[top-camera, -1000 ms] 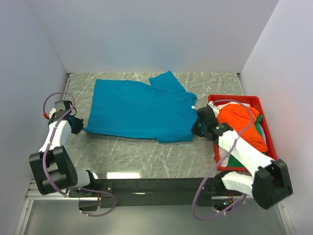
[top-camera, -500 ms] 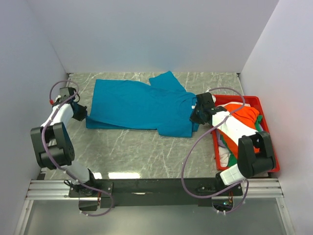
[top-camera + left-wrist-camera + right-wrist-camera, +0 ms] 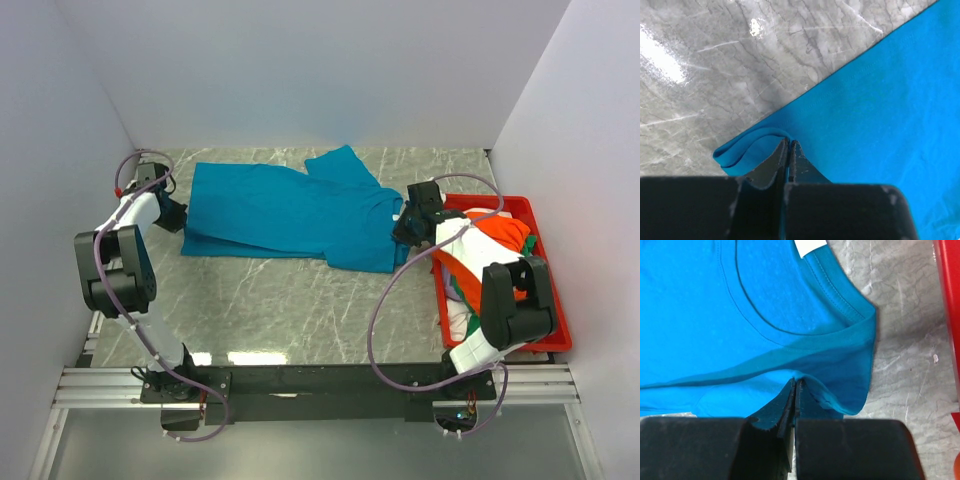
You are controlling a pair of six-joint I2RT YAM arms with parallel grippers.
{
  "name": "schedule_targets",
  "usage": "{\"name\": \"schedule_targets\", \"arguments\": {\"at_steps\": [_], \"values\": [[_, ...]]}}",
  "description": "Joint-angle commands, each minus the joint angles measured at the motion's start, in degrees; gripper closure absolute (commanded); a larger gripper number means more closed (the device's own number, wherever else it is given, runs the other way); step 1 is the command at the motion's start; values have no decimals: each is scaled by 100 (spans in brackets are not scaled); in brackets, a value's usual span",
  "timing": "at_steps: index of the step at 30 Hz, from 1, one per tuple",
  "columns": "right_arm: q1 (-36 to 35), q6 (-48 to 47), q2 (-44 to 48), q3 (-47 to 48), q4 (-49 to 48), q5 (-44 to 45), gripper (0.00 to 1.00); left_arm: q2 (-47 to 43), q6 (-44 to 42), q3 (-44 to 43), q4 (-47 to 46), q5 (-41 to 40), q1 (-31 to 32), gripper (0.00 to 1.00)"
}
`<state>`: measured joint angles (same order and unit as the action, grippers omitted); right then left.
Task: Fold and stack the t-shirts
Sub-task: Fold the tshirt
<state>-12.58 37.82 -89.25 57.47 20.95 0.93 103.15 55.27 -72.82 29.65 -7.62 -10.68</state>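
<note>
Since both pincers are pinched shut on cloth, I think I am partway through folding the blue t-shirt (image 3: 290,210) the long way. The shirt lies spread out on the table (image 3: 300,310) right beside the red bin (image 3: 500,203), with its neck end close to the bin and its bottom end far from the bin. My right pincer (image 3: 796,385) is clamped on the shirt's edge by the neck hole, just next to the bin. My left pincer (image 3: 789,145) is clamped on a rolled-over bit of the bottom edge, at the end far from the bin. An orange t-shirt (image 3: 503,232) and other shirts wait in a heap inside the bin. To do this fold well, I would move both arms together at the same speed, so the edge stays straight and does not sag in the middle. I would pull the two ends gently apart, one toward the bin and one away from it, to smooth the wrinkles. I would let go only when the edges match up.
</note>
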Motion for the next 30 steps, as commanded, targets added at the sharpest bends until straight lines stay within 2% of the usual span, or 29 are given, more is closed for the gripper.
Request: {"name": "schedule_targets", "arguments": {"at_steps": [1, 12, 17, 18, 19, 20, 21, 22, 23, 24, 25, 26, 30], "values": [[106, -21, -154, 238, -179, -66, 100, 64, 55, -294, 85, -188, 4, 96], [247, 41, -637, 589, -276, -330, 100, 416, -51, -725, 111, -153, -4, 94], [230, 23, -804, 774, -249, -401, 98, 627, -165, -918, 138, -117, 4, 87], [247, 23, -822, 792, -241, -392, 95, 636, -174, -919, 129, -108, -4, 81], [238, 15, -839, 783, -258, -392, 86, 644, -200, -919, 103, -100, 4, 77], [247, -3, -848, 792, -267, -400, 80, 645, -218, -919, 68, -91, 4, 67], [247, -29, -857, 800, -276, -418, 73, 627, -288, -910, 33, 14, 4, 63], [256, -47, -848, 809, -250, -418, 53, 601, -306, -901, -3, 41, 4, 59], [256, -90, -831, 818, -241, -383, 46, 522, -315, -884, -38, 67, -4, 54], [256, -117, -744, 818, -214, -357, 39, 461, -323, -857, -56, 93, -5, 45], [256, -143, -664, 792, -205, -330, 34, 277, -306, -779, -56, 111, 4, 42], [247, -152, -577, 722, -188, -295, 34, 180, -280, -708, -56, 111, 4, 38], [125, -135, 64, 197, -222, -163, 34, -514, 71, 90, -335, 322, 4, 36]]}}
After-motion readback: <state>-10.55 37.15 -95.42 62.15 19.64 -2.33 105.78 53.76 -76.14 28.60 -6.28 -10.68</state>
